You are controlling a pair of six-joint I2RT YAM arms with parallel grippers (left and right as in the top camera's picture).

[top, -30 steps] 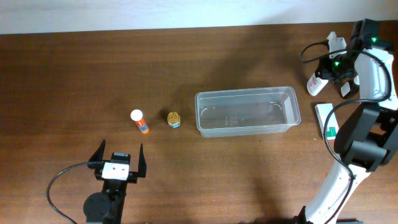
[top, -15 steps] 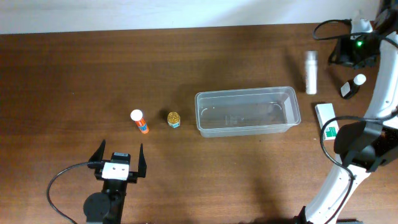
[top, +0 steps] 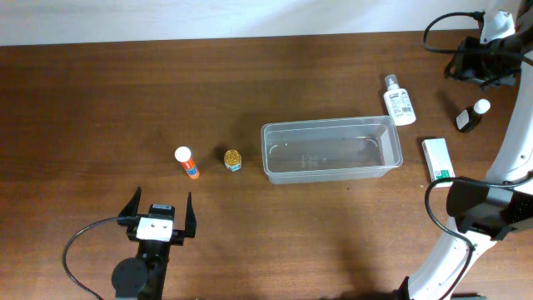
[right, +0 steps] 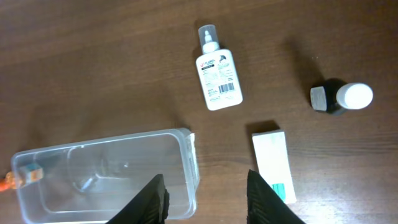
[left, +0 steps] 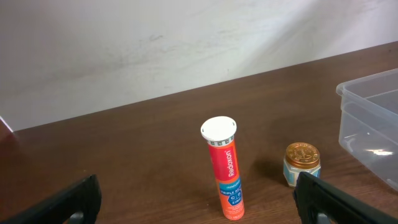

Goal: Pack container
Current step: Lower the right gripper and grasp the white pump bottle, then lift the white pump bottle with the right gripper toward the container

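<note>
Overhead: right gripper [top: 481, 65] has lifted away to the far right corner of the table since a second ago, when it sat low over the white spray bottle [top: 399, 101]. That bottle now lies flat on the wood, just beyond the far right corner of the container [top: 330, 125], apart from it and not inside. The container sits mid-table and holds nothing. Dark bottle with white cap [top: 471, 115] and white-and-green box [top: 438, 160] lie to its right; orange tablet tube [top: 188, 163] and gold-lidded jar [top: 233, 159] stand to its left. Left gripper [top: 162, 200] has not moved, fingers spread

Left wrist: left gripper [left: 196, 193] wide apart, nothing between the fingers. The tube [left: 225, 171] stands upright ahead, the jar [left: 301, 163] beside it, a container corner [left: 367, 118] at the right edge

Right wrist: right gripper [right: 208, 199] parted and empty, looking down on the spray bottle [right: 216, 78], the box [right: 273, 165] and the container's end [right: 186, 155]

Judgement: the bottle was let go outside the tub, so no item is packed yet; it needs a fresh grasp
</note>
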